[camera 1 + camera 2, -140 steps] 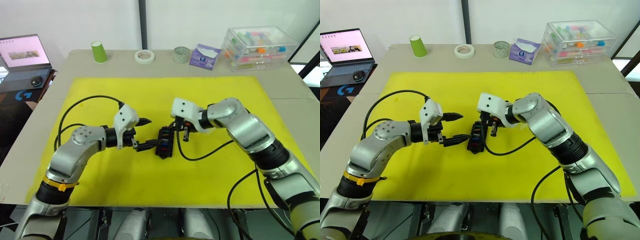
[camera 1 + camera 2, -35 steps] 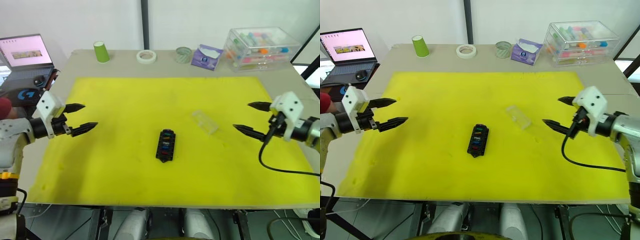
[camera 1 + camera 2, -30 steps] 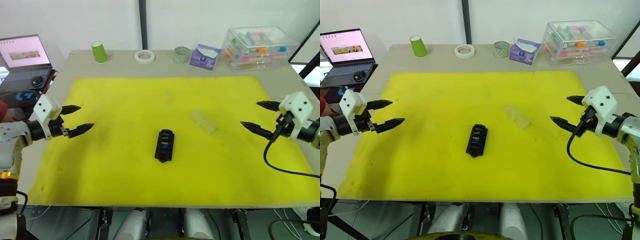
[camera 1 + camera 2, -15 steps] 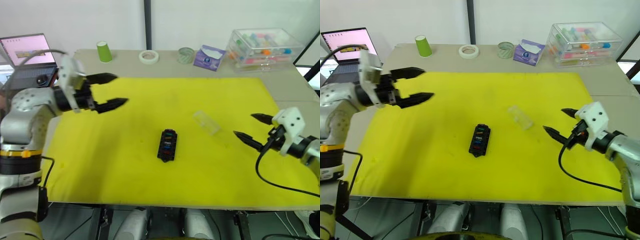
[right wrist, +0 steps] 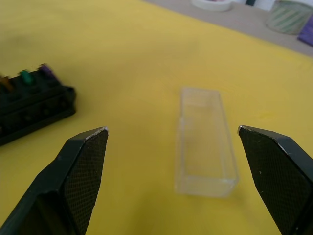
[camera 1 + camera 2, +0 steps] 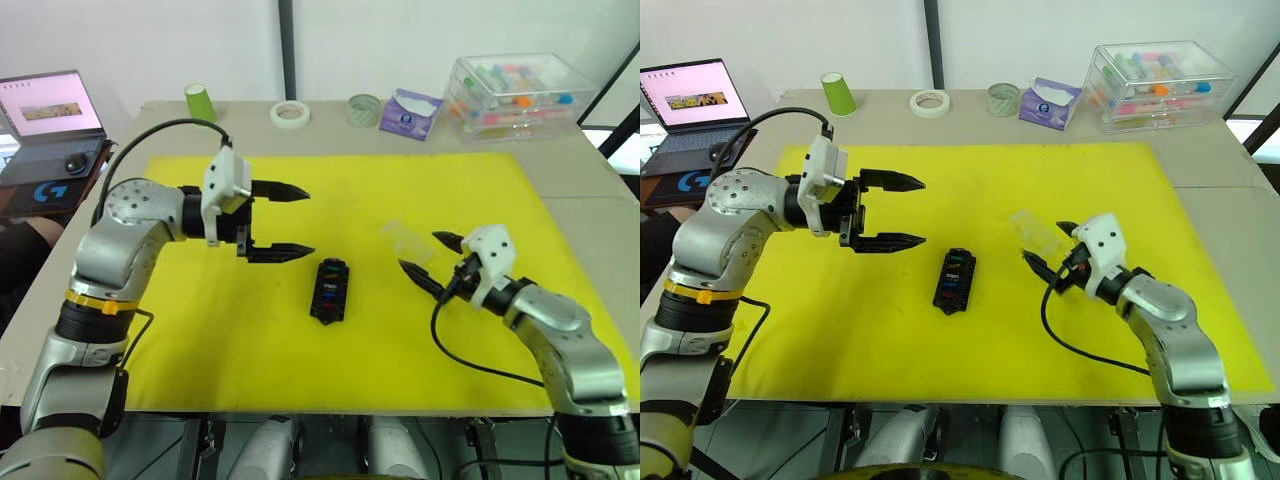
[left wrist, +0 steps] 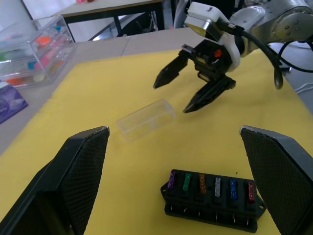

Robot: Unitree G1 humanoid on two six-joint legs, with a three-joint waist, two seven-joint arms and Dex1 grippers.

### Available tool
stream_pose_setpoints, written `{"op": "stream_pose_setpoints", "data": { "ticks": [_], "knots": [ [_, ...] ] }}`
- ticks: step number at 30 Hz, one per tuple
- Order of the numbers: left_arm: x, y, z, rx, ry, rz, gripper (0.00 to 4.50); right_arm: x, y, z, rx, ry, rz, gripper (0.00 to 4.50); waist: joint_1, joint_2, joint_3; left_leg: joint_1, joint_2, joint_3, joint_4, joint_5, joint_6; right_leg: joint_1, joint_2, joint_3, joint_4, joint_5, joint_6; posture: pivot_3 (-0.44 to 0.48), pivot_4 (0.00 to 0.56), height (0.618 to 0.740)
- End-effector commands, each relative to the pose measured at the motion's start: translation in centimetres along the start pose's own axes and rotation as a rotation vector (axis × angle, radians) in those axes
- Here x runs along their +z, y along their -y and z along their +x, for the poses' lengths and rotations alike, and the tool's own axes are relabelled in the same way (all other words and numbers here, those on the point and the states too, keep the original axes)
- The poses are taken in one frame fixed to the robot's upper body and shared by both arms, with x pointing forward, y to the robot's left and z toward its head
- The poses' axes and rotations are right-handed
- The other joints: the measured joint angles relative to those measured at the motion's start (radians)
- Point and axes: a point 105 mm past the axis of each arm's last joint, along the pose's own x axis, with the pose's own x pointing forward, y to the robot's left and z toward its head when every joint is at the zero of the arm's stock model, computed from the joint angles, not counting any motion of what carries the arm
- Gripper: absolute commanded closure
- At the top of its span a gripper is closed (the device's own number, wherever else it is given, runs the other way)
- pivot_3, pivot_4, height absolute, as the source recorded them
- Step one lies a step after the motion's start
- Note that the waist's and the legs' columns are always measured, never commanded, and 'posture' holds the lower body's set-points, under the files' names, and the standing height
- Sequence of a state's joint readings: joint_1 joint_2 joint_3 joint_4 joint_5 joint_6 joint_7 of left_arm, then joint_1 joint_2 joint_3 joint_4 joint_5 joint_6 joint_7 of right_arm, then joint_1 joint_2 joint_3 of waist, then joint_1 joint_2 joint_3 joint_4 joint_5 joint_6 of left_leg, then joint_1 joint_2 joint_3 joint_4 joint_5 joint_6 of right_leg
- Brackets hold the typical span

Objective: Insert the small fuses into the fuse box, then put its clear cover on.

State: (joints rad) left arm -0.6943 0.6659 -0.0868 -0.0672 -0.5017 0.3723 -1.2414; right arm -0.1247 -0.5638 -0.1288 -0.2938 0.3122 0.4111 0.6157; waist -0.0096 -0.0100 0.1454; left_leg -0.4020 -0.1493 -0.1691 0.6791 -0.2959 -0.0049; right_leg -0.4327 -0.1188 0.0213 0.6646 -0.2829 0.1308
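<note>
The black fuse box [image 6: 330, 290] lies in the middle of the yellow mat, and several small fuses [image 7: 210, 184] in different colours stand in its slots. To its right and a little farther back lies the clear cover [image 6: 405, 240], on its own on the mat. My right gripper [image 6: 422, 253] is open just right of the cover, with its fingers pointing at the near end. The right wrist view has the cover [image 5: 205, 142] lying between those spread fingers, untouched. My left gripper [image 6: 300, 222] hangs open just left of the box and slightly behind it, holding nothing.
The yellow mat [image 6: 220, 340] covers most of the table. Along the back edge stand a green cup [image 6: 198, 102], a white tape roll [image 6: 288, 113], a second roll [image 6: 363, 108], a purple tissue pack [image 6: 408, 112] and a clear storage case [image 6: 515, 92]. A laptop [image 6: 40, 110] sits far left.
Both arms have moved. The left gripper rose beside the fuse box, and the right gripper moved right from the box to the clear cover. Box and cover stayed put.
</note>
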Motion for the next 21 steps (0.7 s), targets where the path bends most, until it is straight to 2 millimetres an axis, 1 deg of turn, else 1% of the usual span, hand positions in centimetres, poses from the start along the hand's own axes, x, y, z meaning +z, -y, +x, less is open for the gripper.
{"op": "stream_pose_setpoints", "data": {
  "ticks": [1, 3, 8, 11, 14, 17, 21],
  "knots": [
    [1.1, 0.0, 0.0, -0.006, 0.003, 0.046, 0.00, -0.9, 1.1, 0.7, -0.055, -0.006, -0.005, 0.02, -0.001, 0.000, 0.000, 0.000, 0.000, 0.000, 0.000, 0.000, 0.000, 0.000, 0.000, 0.000, 0.000, 0.000, 0.000, 0.000, 0.150, 0.740],
    [1.1, 0.1, 0.0, -0.007, 0.002, 0.045, 0.00, -1.5, 1.7, 1.1, -0.079, -0.018, 0.011, 0.02, -0.001, 0.000, 0.000, 0.000, 0.000, 0.000, 0.000, 0.000, 0.000, 0.000, 0.000, 0.000, 0.000, 0.000, 0.000, 0.000, 0.150, 0.740],
    [1.2, 0.8, 0.1, -0.016, -0.008, 0.051, 0.00, -2.5, 1.9, 1.8, -0.070, -0.048, 0.050, 0.02, -0.005, 0.000, 0.000, 0.000, 0.000, 0.000, 0.000, 0.000, 0.000, 0.000, 0.000, 0.000, 0.000, 0.000, 0.000, 0.000, 0.150, 0.740],
    [1.5, 1.1, 0.2, -0.017, 0.000, 0.043, 0.00, -2.6, 1.8, 2.2, -0.062, -0.039, 0.075, 0.02, -0.004, 0.000, 0.000, 0.000, 0.000, 0.000, 0.000, 0.000, 0.000, 0.000, 0.000, 0.000, 0.000, 0.000, 0.000, 0.000, 0.150, 0.740],
    [1.2, 1.3, 0.2, -0.016, -0.007, 0.041, 0.00, -2.3, 1.7, 2.3, -0.064, -0.022, 0.093, 0.02, -0.004, 0.000, 0.000, 0.000, 0.000, 0.000, 0.000, 0.000, 0.000, 0.000, 0.000, 0.000, 0.000, 0.000, 0.000, 0.000, 0.150, 0.740],
    [1.1, 1.4, 0.1, -0.014, -0.010, 0.035, 0.00, -2.1, 1.5, 2.2, -0.053, -0.003, 0.088, 0.60, -0.004, 0.000, 0.000, 0.000, 0.000, 0.000, 0.000, 0.000, 0.000, 0.000, 0.000, 0.000, 0.000, 0.000, 0.000, 0.000, 0.150, 0.740],
    [1.1, 1.5, 0.0, -0.009, -0.008, 0.029, 0.00, -2.0, 1.2, 2.1, -0.039, 0.005, 0.085, 2.01, -0.003, 0.000, 0.000, 0.000, 0.000, 0.000, 0.000, 0.000, 0.000, 0.000, 0.000, 0.000, 0.000, 0.000, 0.000, 0.000, 0.150, 0.740]
  ]
}}
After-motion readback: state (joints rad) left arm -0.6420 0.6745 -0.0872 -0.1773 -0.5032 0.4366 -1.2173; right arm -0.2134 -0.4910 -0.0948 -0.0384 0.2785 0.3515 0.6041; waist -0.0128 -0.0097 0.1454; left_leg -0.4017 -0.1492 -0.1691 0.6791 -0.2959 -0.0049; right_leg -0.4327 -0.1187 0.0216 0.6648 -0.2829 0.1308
